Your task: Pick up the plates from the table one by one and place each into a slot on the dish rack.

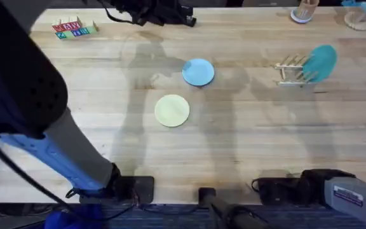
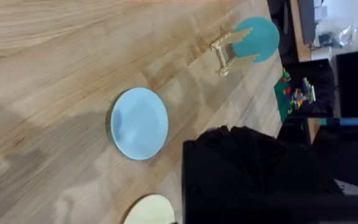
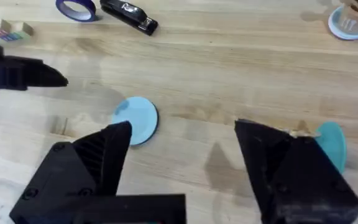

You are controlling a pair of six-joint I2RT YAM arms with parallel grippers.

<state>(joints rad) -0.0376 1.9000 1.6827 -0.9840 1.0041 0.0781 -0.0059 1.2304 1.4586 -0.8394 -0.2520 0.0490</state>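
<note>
Your right gripper (image 3: 182, 168) hangs with fingers spread, holding nothing. The light blue plate (image 3: 138, 119) lies flat on the table, well away from its fingertips; the cream plate (image 1: 171, 110) lies beside it. Farther off, the dish rack (image 3: 303, 132) already holds a teal plate (image 3: 332, 142). Two plates remain.

The big wooden table (image 1: 246, 146) is light brown, made of long planks joined side by side. Soft grey shadows lie across its middle. At the far edge sits a little row of colored blocks (image 1: 75, 28). Near the same edge lie a black stapler (image 3: 129, 15) and a roll of blue tape (image 3: 76, 7). A round white holder with wooden sticks (image 1: 305, 11) stands at the far edge too, well apart from the blocks.
</note>
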